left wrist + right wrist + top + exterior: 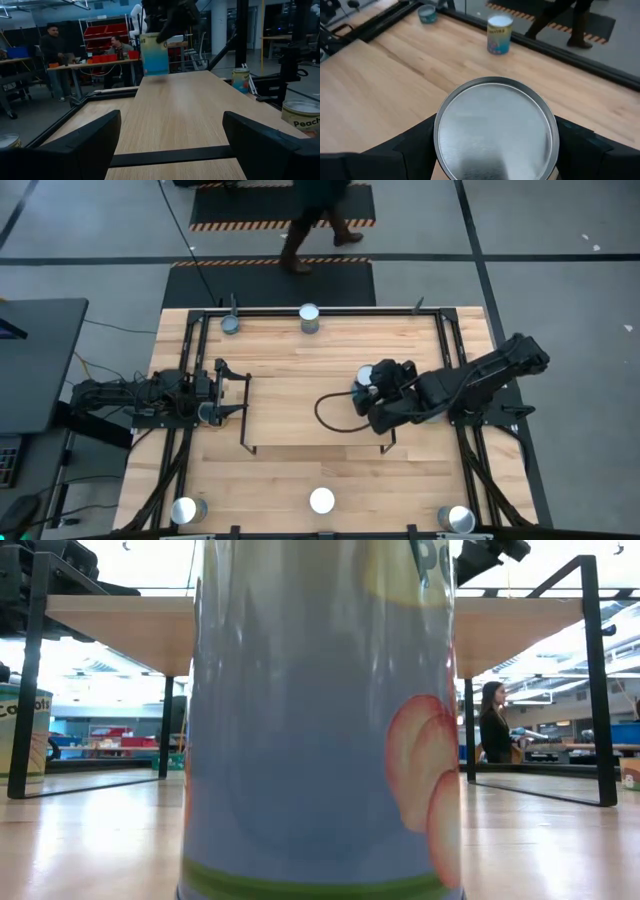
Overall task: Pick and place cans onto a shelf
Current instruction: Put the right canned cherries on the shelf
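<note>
A: Where is the right gripper (368,390)?
B: Reaching in over the shelf (300,415), its fingers clamped on either side of 1 can (495,131) standing on the board.
A: And the left gripper (232,390)?
B: Low at the shelf's left end, fingers (85,145) spread wide, holding nothing.
A: How does the can look?
B: Round shiny lid, blue label.
A: Anything hidden?
B: In the low view a can (320,720) fills the frame, hiding most of the shelf.
</note>
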